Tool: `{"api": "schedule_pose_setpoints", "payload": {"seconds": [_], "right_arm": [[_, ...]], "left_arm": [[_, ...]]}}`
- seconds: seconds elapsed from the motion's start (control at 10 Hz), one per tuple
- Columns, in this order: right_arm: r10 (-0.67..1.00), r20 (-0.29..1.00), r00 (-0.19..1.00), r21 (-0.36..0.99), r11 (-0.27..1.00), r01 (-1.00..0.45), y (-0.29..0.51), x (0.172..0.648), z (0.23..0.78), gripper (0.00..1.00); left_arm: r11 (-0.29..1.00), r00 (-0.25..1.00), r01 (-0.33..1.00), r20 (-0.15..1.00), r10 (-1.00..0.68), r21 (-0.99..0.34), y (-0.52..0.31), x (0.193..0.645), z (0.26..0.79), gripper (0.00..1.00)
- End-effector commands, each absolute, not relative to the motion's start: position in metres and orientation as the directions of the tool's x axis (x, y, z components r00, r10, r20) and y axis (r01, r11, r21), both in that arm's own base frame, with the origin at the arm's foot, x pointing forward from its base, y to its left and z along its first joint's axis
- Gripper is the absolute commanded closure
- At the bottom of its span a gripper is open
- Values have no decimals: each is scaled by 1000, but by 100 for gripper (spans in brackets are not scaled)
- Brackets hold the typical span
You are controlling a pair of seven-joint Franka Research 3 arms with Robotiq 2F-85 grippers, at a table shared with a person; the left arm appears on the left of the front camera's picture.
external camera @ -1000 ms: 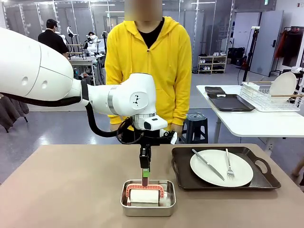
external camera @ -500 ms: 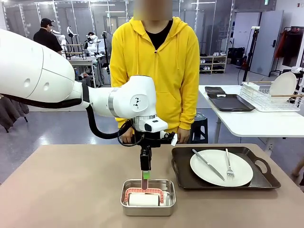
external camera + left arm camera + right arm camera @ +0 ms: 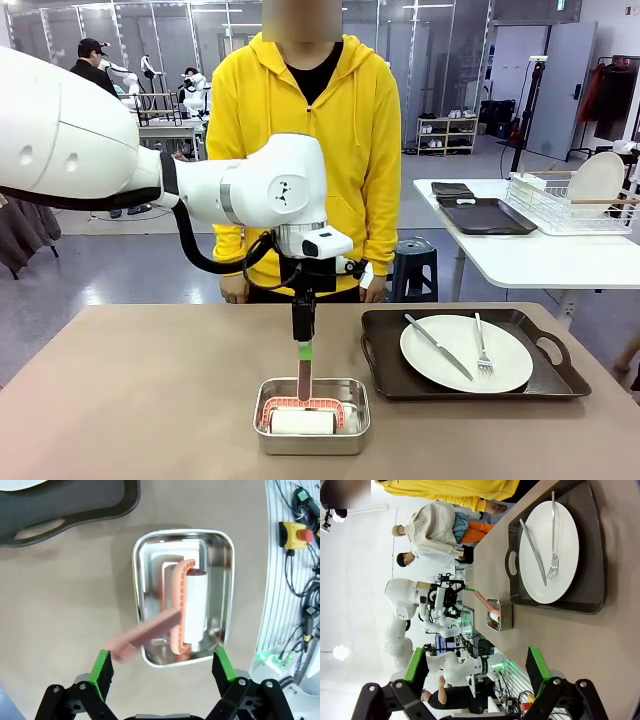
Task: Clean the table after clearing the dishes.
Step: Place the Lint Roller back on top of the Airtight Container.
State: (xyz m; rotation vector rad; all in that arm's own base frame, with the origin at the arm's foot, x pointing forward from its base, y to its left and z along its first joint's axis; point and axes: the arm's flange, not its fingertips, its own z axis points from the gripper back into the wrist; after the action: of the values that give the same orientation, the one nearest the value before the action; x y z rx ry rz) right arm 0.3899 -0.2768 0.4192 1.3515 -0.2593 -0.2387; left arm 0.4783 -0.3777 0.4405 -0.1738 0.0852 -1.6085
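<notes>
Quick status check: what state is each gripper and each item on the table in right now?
Left gripper: open, above the small rectangular steel pan.
Right gripper: open, empty.
Pink-handled white lint roller: roll in the pan, handle leaning out, ungripped.
Round white plate: on the dark brown handled tray, metal knife and fork lying on it.

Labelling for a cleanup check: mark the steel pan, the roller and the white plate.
steel pan (image 3: 312, 446): front view, near wall.
roller (image 3: 303, 422): front view, white roll.
white plate (image 3: 510, 362): front view, bare right side.
</notes>
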Motion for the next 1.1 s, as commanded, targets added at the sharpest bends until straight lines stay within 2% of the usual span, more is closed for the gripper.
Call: {"api": "schedule_pose_setpoints", "payload": {"seconds": [0.0,0.2,0.3,1.0], "right_arm": [[-315,52,948,980,199,13,-276,388,423,0],[-315,52,948,980,199,13,-276,388,423,0],[-315,52,948,980,199,13,-276,388,423,0],[-315,52,948,980,199,13,-276,388,423,0]], "left_arm": [[-27,-19,983,44,-999,-181,-370,473,446,0],[-27,-13,990,101,-995,-140,-364,471,449,0],[-36,-28,986,54,-998,-161,-374,477,447,0],[-36,-28,986,54,-998,-161,-374,477,447,0]]}}
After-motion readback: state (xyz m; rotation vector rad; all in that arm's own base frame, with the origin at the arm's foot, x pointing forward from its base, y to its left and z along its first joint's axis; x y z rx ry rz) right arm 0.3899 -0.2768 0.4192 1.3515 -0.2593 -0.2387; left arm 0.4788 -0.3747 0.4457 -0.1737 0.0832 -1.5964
